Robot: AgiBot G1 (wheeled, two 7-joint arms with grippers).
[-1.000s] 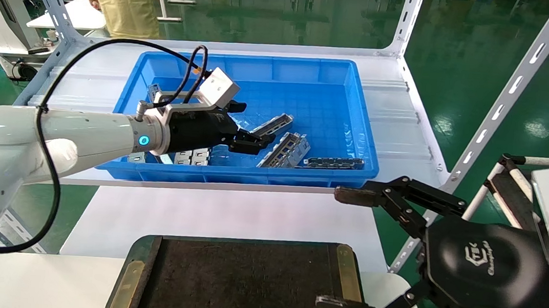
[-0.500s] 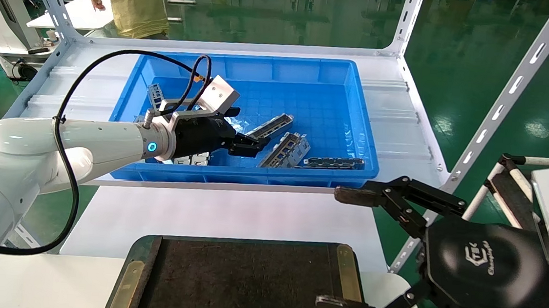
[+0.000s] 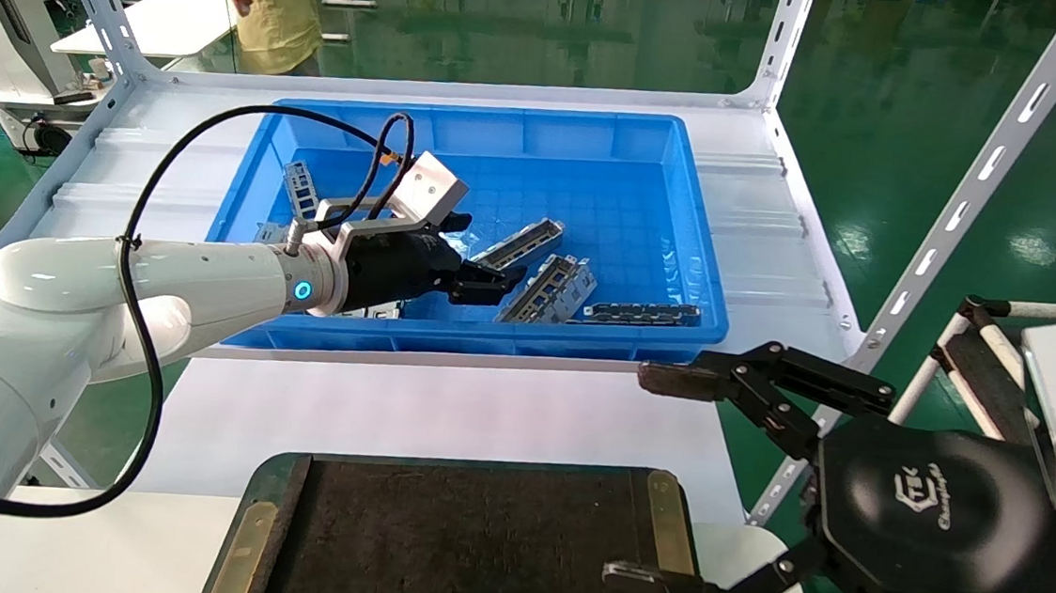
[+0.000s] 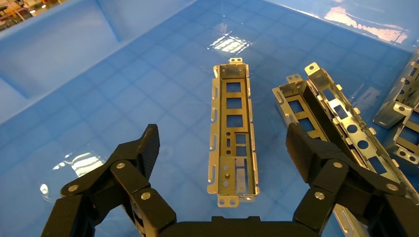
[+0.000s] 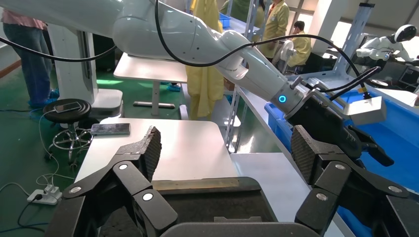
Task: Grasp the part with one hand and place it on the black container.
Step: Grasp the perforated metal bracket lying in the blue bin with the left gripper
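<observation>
The part (image 4: 233, 128) is a narrow silver trough with a row of rectangular cutouts, lying on the floor of the blue bin (image 3: 710, 254); it also shows in the head view as the part (image 3: 523, 242). My left gripper (image 4: 225, 143) hangs open just over its near end, one finger on each side and neither touching it. The head view has this left gripper (image 3: 491, 284) low inside the bin. The black container (image 3: 471, 547) with its rough mat sits at the near table edge. My right gripper (image 3: 646, 477) stays open beside it, empty, and the right wrist view shows the container (image 5: 217, 202) under that gripper (image 5: 227, 145).
A wider double-row cage (image 3: 552, 289) lies right beside the part, close to one left finger (image 4: 309, 148). A dark flat strip (image 3: 642, 313) lies near the bin's front right corner. More brackets (image 3: 301, 186) sit at the bin's left. White slotted shelf posts (image 3: 969, 195) stand around.
My left gripper has sunk a little deeper into the bin and edged toward the part. The right gripper has hardly moved. The person in yellow behind has shifted only slightly.
</observation>
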